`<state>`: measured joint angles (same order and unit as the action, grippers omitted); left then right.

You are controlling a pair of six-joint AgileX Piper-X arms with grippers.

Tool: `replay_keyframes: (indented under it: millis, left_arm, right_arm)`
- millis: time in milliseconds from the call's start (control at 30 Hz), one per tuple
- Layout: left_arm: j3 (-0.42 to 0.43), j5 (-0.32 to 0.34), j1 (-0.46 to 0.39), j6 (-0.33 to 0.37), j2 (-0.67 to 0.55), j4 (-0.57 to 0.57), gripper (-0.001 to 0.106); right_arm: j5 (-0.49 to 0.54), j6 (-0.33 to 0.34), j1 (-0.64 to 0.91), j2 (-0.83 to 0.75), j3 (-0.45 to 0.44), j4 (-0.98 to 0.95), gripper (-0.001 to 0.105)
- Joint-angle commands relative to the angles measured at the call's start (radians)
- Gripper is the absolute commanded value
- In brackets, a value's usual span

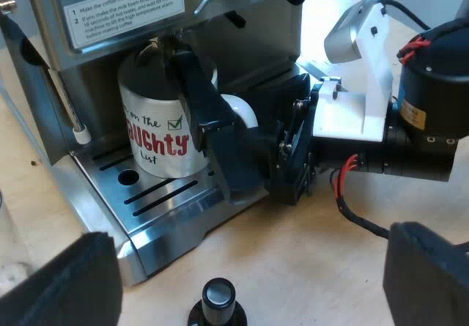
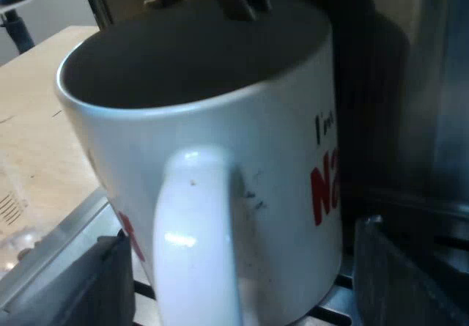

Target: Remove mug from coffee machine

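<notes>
Barely begun: mug (image 1: 157, 132) unlifted on machine (image 1: 110, 18) tray (image 1: 168, 194), right gripper (image 2: 245, 278) spread astride handle (image 2: 194, 231), left gripper (image 1: 249, 278) spread, empty.

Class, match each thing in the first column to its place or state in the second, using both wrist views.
1 mug
2 tamper
3 right hand
4 instruction label

A on the wooden table, by the drip tray
B fingers apart, one on each side of the mug's handle
C on the espresso machine, above the mug
D standing on the slotted drip tray

Pairs: 1-D, 2-A, 3-B, 4-C.
</notes>
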<state>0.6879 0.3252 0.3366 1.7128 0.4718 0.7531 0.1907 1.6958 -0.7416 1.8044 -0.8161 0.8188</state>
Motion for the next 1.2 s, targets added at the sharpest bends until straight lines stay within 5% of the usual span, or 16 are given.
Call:
replay_keyframes:
  millis: [33, 367, 933, 1200]
  left_arm:
    - [0.007, 0.002, 0.002, 0.007, -0.002, -0.012, 0.087]
    - [0.007, 0.002, 0.002, 0.007, -0.002, -0.012, 0.087]
    - [0.007, 0.002, 0.002, 0.007, -0.002, -0.012, 0.087]
    - [0.007, 0.002, 0.002, 0.007, -0.002, -0.012, 0.087]
  right_arm:
    - [-0.026, 0.013, 0.005, 0.002, -0.007, 0.010, 0.064]
    - [-0.038, 0.013, 0.005, 0.002, -0.007, 0.014, 0.053]
    - [-0.038, 0.027, 0.003, 0.002, -0.007, 0.014, 0.002]
    - [-0.030, 0.089, -0.021, -0.007, -0.007, 0.007, 0.000]
